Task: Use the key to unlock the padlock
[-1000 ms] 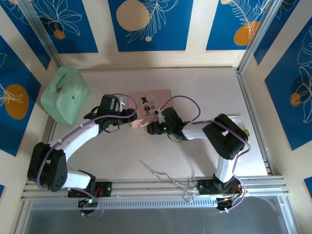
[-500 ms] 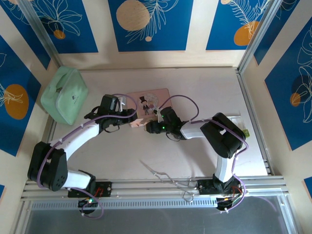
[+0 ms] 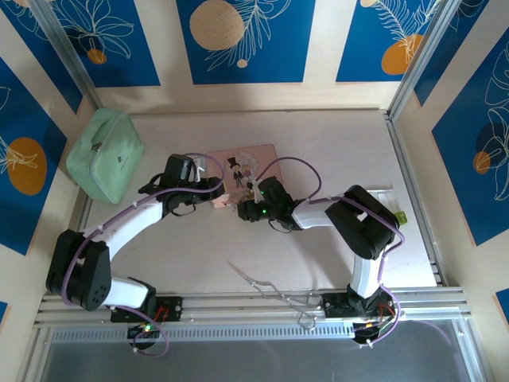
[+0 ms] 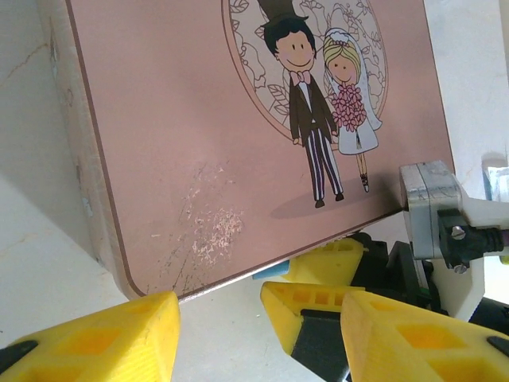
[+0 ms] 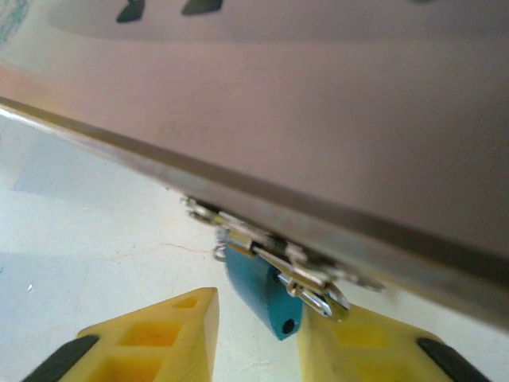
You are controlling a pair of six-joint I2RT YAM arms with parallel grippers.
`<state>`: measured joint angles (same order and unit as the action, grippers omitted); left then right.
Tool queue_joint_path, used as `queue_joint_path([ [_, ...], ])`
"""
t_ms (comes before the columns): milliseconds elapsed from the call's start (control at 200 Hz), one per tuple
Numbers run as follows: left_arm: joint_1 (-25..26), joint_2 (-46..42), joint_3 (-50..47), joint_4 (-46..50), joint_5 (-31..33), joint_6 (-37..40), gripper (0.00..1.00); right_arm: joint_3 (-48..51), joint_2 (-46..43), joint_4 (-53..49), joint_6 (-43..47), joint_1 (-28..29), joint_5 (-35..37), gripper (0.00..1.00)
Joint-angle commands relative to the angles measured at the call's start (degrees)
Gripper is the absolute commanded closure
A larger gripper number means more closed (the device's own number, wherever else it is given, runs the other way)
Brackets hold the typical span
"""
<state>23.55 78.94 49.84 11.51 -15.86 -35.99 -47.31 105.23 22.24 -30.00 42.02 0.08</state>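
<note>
The pink picture box (image 3: 245, 165) (image 4: 238, 119) lies mid-table. From the metal clasp (image 5: 274, 255) on its front edge hangs the tiny blue padlock (image 5: 261, 296), with its keyhole end pointing down; a sliver of it shows as the padlock (image 4: 275, 271) under the box edge. My right gripper (image 3: 248, 208) (image 5: 256, 338) is open, with one yellow finger on each side of the padlock and the right one close against the clasp. My left gripper (image 3: 219, 191) (image 4: 258, 322) is open at the box's front left corner, and the right gripper's fingers (image 4: 314, 306) sit well below its own.
A mint green pouch (image 3: 104, 154) lies at the far left by the wall. A thin silvery wire-like tool (image 3: 266, 285) rests near the front rail between the arm bases. A small green object (image 3: 399, 215) sits at the right edge of the table.
My right gripper has crept a little left and forward, closer to the box's front edge. The box has shifted slightly left. The left arm has hardly moved.
</note>
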Motion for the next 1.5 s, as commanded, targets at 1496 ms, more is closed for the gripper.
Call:
queue_joint_path([
  [1496,-1.1,6.7,3.2,0.1,4.0,0.7,0.38,1.6,-2.7,-11.1,-10.5,0.1,-5.4,1.00],
])
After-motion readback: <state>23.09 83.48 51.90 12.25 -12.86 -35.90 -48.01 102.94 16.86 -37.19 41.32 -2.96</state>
